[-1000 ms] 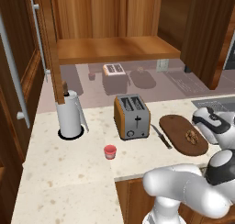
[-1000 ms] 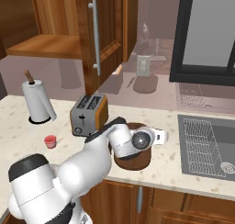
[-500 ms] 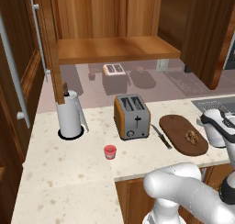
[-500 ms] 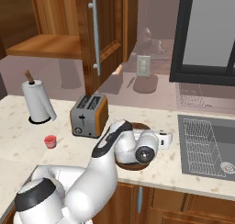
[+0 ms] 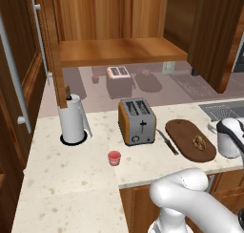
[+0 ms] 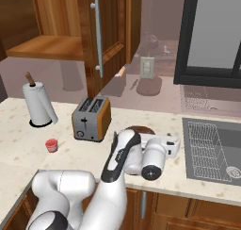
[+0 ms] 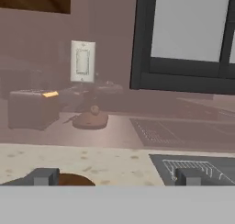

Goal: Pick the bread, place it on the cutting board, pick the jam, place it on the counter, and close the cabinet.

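Note:
The bread [image 5: 199, 142] lies on the right part of the dark oval cutting board [image 5: 183, 134], whose edge also peeks from behind my arm [image 6: 141, 129]. The small red jam [image 5: 114, 157] stands on the beige counter [image 5: 71, 179] in front of the toaster, to the left [image 6: 51, 145]. My gripper [image 6: 177, 147] hovers just right of the board, level and pointing toward the back wall. In the hand view the gripper [image 7: 117, 177] is open, its fingertips [image 7: 43, 176] wide apart with nothing between them. The cabinet [image 5: 119, 50] above stands open, shelf bare.
A toaster [image 5: 137, 121] stands left of the board, a knife [image 5: 167, 142] between them. A paper towel roll [image 5: 72, 120] is at the far left. The sink [image 6: 212, 146] lies to the right. The open cabinet door [image 6: 106, 36] hangs above the toaster.
The arm's elbow has swung down and toward the front while the hand stayed by the board's right end. Bread and jam have not moved.

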Robot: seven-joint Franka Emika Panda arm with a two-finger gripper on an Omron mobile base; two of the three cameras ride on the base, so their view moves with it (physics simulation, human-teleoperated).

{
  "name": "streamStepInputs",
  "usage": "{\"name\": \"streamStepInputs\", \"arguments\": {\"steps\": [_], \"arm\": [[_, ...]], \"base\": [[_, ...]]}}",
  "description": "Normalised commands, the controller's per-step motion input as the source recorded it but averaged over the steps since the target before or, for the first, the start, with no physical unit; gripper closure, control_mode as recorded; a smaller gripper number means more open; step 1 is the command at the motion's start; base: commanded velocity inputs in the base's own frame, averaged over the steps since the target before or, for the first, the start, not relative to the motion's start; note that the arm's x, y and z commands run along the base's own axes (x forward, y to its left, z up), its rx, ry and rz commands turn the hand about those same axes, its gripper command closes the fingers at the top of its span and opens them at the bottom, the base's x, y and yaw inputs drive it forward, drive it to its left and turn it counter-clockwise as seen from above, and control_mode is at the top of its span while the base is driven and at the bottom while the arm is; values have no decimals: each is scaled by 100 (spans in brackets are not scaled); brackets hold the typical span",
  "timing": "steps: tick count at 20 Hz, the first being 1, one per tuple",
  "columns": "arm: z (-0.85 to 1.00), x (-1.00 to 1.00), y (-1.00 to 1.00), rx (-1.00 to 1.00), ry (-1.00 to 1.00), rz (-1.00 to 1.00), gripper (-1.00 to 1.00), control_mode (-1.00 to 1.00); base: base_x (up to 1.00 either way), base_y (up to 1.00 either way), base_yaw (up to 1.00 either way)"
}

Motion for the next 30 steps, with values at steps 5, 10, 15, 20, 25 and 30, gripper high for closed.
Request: {"name": "streamStepInputs", "arguments": {"steps": [5, 10, 15, 20, 25, 30], "arm": [[26, -5, -13, 0, -6, 0, -100, -100], [36, 0, -6, 0, 0, 0, -100, -100], [27, 0, -3, 0, -1, 0, -100, -100], [19, 0, -7, 0, -3, 3, -100, -100], [16, 0, -7, 0, -8, 5, -100, -100], [23, -4, -5, 0, -6, 5, -100, -100]], "base": [[0, 0, 0], [0, 0, 0], [0, 0, 0], [0, 0, 0], [0, 0, 0], [0, 0, 0]]}}
